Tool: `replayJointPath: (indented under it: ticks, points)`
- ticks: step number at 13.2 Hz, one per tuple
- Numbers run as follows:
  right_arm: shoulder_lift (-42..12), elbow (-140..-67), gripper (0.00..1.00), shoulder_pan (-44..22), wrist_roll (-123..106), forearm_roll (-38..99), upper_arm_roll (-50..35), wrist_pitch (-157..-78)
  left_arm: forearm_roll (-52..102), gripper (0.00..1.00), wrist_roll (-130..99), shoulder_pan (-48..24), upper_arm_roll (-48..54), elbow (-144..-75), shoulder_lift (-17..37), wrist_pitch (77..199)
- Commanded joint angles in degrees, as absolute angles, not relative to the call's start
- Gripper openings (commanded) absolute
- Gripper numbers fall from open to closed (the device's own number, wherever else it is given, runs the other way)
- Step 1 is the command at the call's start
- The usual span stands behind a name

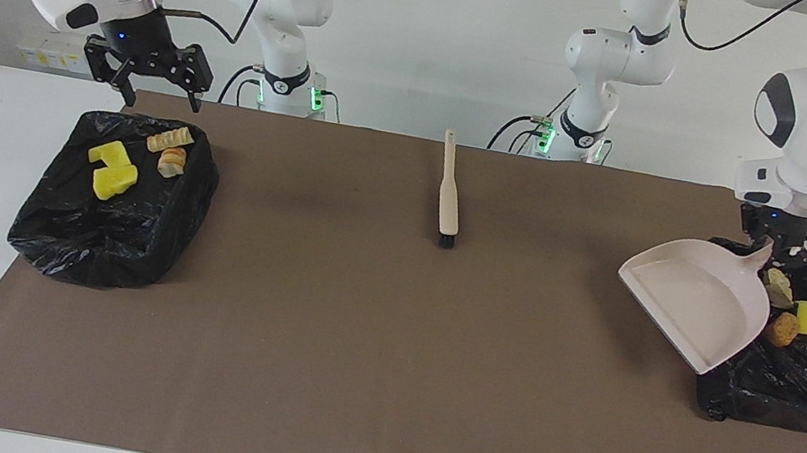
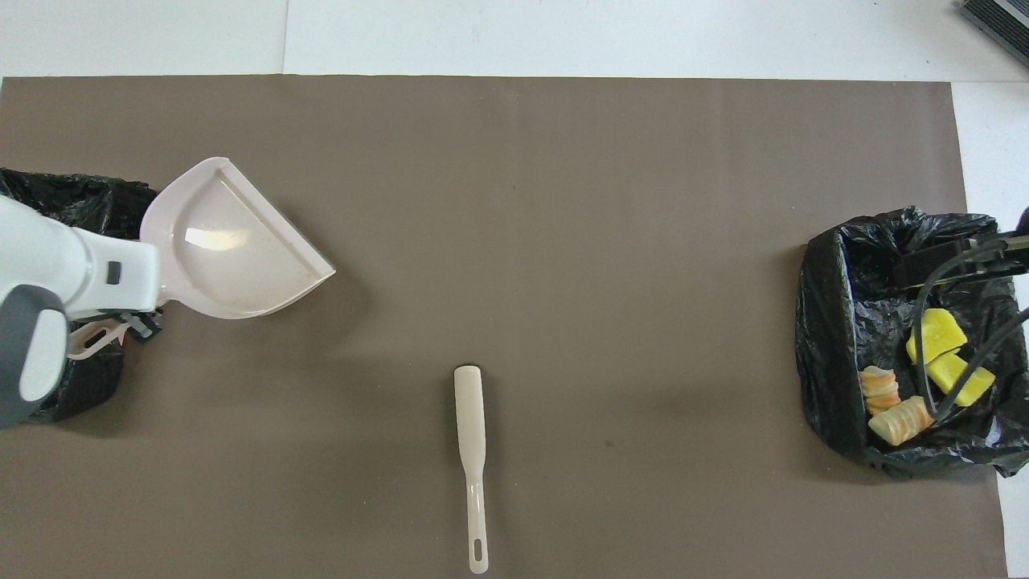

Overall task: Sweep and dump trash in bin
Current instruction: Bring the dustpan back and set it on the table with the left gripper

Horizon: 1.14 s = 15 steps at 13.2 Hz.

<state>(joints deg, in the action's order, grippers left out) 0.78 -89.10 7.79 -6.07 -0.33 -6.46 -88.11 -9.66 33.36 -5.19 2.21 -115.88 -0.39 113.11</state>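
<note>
My left gripper (image 1: 774,249) clamps the dustpan (image 1: 689,300) handle, pan emptied over the bin (image 1: 795,382); my right gripper (image 1: 146,78) waits open.

Brush (image 1: 449,195) lies on the mat (image 1: 377,386) midway between the arms' ends, handle toward the robots. 1 lined bin (image 1: 112,227) sits at the right arm's end, 4 scraps (image 1: 111,171) in it. A 2nd lined bin (image 1: 795,382) sits at the left arm's end, 3 scraps (image 1: 782,328) in it. Dustpan (image 1: 690,303) hangs over that bin's inner edge and the mat beside it.
</note>
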Motion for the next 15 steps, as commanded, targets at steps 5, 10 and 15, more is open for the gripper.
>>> replayJointPath:
  ticks: [5,10,15]
  points:
    - [1.58,-89.74,1.00,8.09,-0.97,1.14,-6.68,-88.42,-7.12,0.00,-7.32,-5.89,18.97,-103.39,14.48,115.49]
    - [1.58,-89.56,1.00,8.09,-1.14,0.97,-6.68,-88.15,-7.56,0.00,-25.54,-11.68,20.39,-92.39,23.37,115.58]
    - [1.58,-89.65,1.00,8.09,-1.14,0.97,-6.68,-88.15,-7.73,0.00,-33.81,-16.33,20.04,-87.45,28.02,115.40]
